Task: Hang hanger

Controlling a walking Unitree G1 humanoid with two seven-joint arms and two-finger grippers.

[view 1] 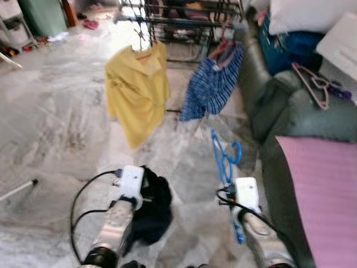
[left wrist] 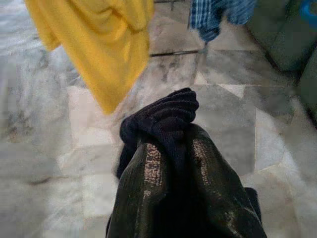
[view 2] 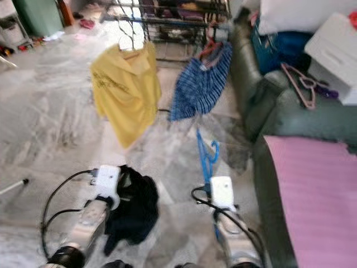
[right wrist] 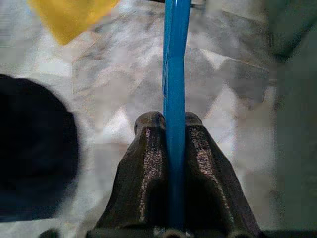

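Blue hanger (right wrist: pixel 176 74) pinched upright in my right tool (right wrist: pixel 172 121), frame centre-right. Left tool (left wrist: pixel 173 136) clamps a dark garment (view 1: pixel 153 209), lower left.

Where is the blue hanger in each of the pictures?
Left eye view: the blue hanger rises from the right claw, low and right of centre.
Right eye view: the same hanger, just right of centre.
Left wrist view: not in it; the left claw grips a dark garment.
Right wrist view: a blue bar pinched between the black fingers.
Shared landmark: the yellow shirt.
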